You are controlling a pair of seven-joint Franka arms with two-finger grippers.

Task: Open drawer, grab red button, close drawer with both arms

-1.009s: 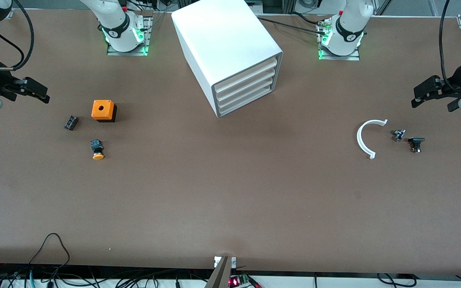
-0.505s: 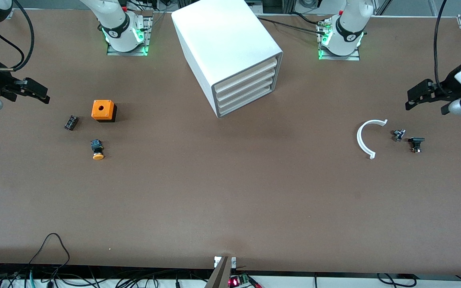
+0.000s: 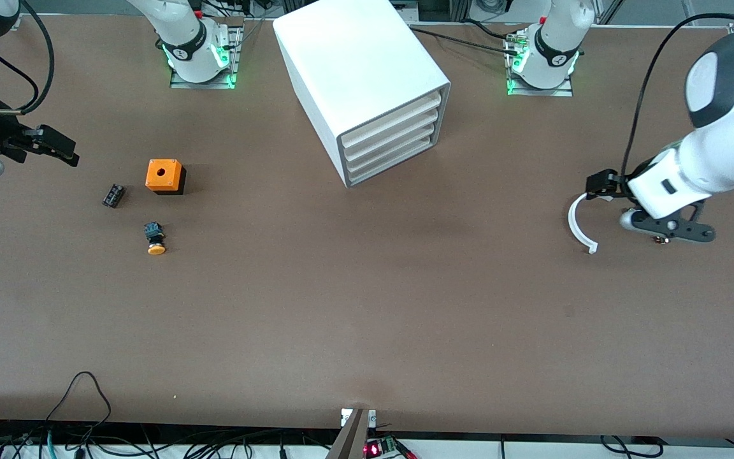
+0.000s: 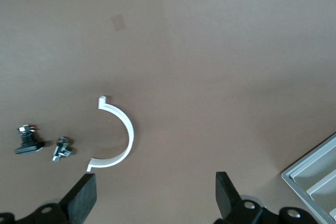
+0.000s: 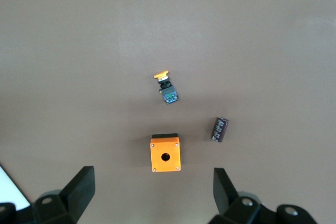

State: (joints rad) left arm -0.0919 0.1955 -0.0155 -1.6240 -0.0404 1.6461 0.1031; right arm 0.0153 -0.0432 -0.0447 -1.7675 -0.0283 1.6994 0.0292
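Note:
The white cabinet [image 3: 357, 60] stands at the table's back middle. Its four white drawers [image 3: 391, 135] are all shut. Its corner shows in the left wrist view [image 4: 315, 174]. The red-capped button is hidden. My left gripper [image 3: 599, 185] is open and empty over the table beside a white arc [image 3: 575, 223]; in the left wrist view [image 4: 155, 198] the arc [image 4: 118, 135] lies just past one fingertip. My right gripper [image 3: 55, 148] is open and empty at the right arm's end of the table; in the right wrist view [image 5: 152, 192] it is over bare table by the orange box [image 5: 165, 155].
An orange box with a hole [image 3: 164, 176], a black cylinder [image 3: 113, 195] and an orange-yellow capped button [image 3: 155, 240] lie near the right gripper. Two small black parts [image 4: 29, 140] [image 4: 62, 149] lie beside the arc, mostly covered by the left arm in the front view.
The left arm has swung in from the table's end toward the middle, and its gripper now hangs by the white arc. The right arm has barely moved.

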